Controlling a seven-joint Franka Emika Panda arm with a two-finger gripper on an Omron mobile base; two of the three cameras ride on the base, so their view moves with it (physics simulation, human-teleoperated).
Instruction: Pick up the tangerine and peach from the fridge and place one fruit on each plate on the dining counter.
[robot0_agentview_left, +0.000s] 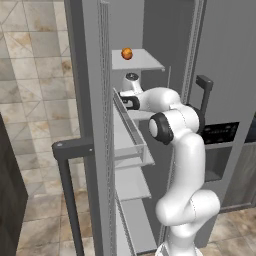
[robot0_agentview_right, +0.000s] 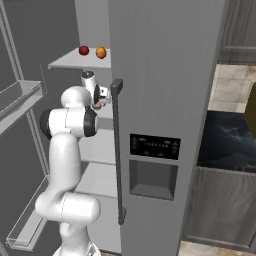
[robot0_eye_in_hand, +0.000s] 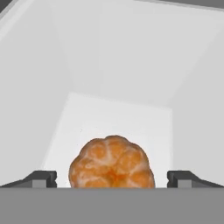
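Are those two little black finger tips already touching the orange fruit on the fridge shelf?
Apart. In the hand view the tangerine sits between the open gripper, with pale shelf visible between the fruit and each of the fingertips.

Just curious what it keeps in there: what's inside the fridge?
On the fridge's top shelf sit a peach and a dark red ball. One shelf down, a tangerine lies between the open fingers. The closed door hides the rest.

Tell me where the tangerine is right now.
The tangerine sits on a pale fridge shelf, low and centred in the hand view, between the open gripper's two fingertips, which do not touch it.
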